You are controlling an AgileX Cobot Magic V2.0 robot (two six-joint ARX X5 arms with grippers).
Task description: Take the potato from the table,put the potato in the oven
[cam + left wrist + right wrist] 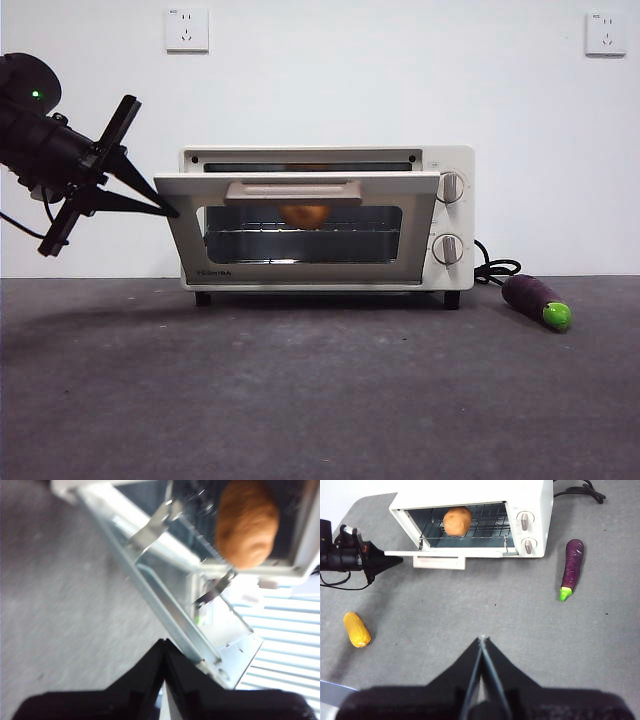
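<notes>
The potato [305,214] [246,524] [457,521] lies on the wire rack inside the cream oven [455,275] [535,500]. The oven door [300,180] [170,615] [451,553] hangs part-way between open and closed. My left gripper [172,210] [164,642] [395,561] is shut, empty, with its tip at the door's left corner, under its edge. High over the table [300,400], well in front of the oven, my right gripper [481,640] is shut on nothing.
A purple eggplant [535,300] [572,565] with a green tip lies right of the oven, near its black power cord [495,270]. A yellow corn cob [356,629] rests on the table to the left, in front of the left arm.
</notes>
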